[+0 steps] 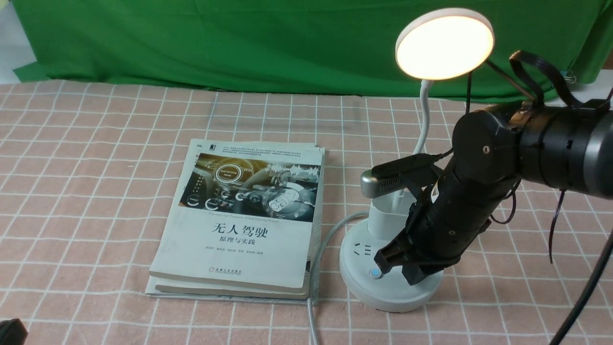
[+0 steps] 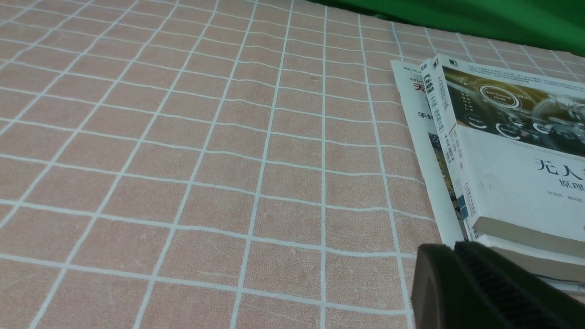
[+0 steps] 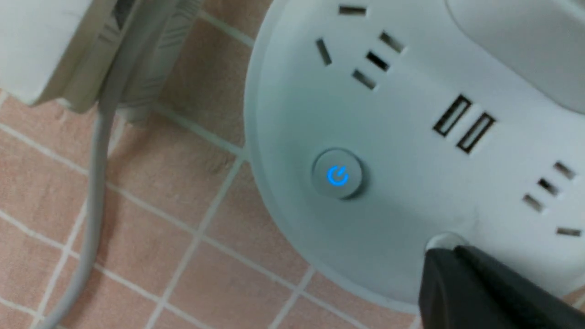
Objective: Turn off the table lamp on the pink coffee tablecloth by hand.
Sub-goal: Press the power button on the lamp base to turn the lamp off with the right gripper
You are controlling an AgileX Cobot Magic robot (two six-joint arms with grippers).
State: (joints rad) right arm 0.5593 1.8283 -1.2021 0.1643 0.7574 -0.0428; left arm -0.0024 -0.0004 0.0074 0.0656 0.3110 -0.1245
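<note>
The white table lamp stands on the pink coffee tablecloth [image 1: 86,143] with its round disc head [image 1: 444,44] glowing warm. Its round base [image 1: 357,261] also fills the right wrist view [image 3: 402,137], showing sockets, two USB ports and a button lit with a blue power sign [image 3: 337,175]. My right gripper [image 1: 397,267] is shut and tilted down onto the base. In the right wrist view its tip [image 3: 445,256] sits on a second, unlit round button [image 3: 441,240]. My left gripper [image 2: 450,256] is shut and empty, over the cloth beside the books.
Three stacked books [image 1: 244,215] lie left of the lamp; the left wrist view shows them too [image 2: 502,160]. The lamp's grey cable [image 1: 318,258] runs between books and base toward the front edge. A green backdrop cloth [image 1: 239,38] hangs behind.
</note>
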